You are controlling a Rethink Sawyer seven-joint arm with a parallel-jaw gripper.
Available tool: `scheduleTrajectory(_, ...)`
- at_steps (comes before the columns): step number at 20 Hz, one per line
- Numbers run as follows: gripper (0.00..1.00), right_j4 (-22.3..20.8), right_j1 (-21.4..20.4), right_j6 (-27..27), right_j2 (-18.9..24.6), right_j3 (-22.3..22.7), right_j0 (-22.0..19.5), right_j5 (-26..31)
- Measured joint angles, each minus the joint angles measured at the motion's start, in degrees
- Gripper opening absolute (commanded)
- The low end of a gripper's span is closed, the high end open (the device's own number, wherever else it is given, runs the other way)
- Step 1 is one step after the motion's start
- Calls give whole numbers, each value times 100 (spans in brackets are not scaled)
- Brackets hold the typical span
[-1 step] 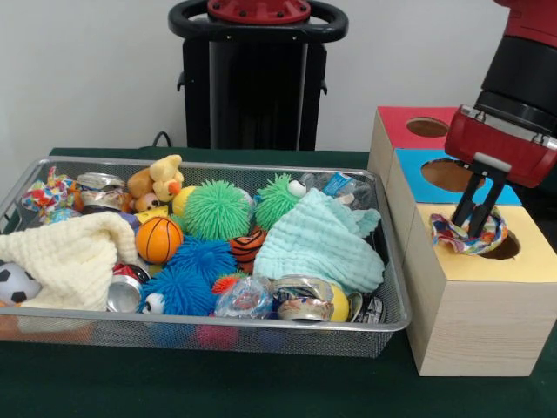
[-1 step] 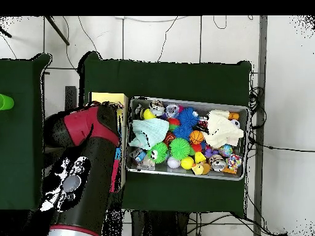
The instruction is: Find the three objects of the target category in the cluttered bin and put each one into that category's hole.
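The red and black arm reaches down over the wooden box point(image 1: 474, 305) that stands just beside the wire bin point(image 1: 261, 335) on the green surface point(image 1: 218, 383). The box has three coloured tops in a row, red, blue and yellow, each one with a round hole. The hand point(image 1: 474, 213) hangs above the yellow top, and its two dark fingers point(image 1: 464, 202) are close together, pinching a colourful patterned cloth ring point(image 1: 468, 233). The ring lies partly on the yellow top and partly over the yellow hole point(image 1: 503, 247); its long axis runs nearly level, from the left edge of the top toward the hole, and the fingers hold it near the middle, so both ends droop a little. Inside the bin there is much clutter: a cream cloth point(image 1: 74, 257) at one end, a mint green cloth point(image 1: 318, 244) near the box side, a small basketball point(image 1: 158, 239), a green spiky ball point(image 1: 217, 210), blue spiky balls point(image 1: 191, 274), a plush bear point(image 1: 158, 181), crushed cans point(image 1: 300, 298) and another colourful cloth piece point(image 1: 48, 196) in the far corner. In the overhead view, the thick arm point(image 2: 83, 166) covers most of the box, and the hand itself is hidden under it.
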Motion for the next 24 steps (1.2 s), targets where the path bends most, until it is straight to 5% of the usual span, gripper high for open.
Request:
scheduleTrajectory(14, 0, 1, 94, 0, -52, -22, 140, -9)
scheduleTrajectory(24, 0, 36, 608, 0, -511, -295, 541, -163)
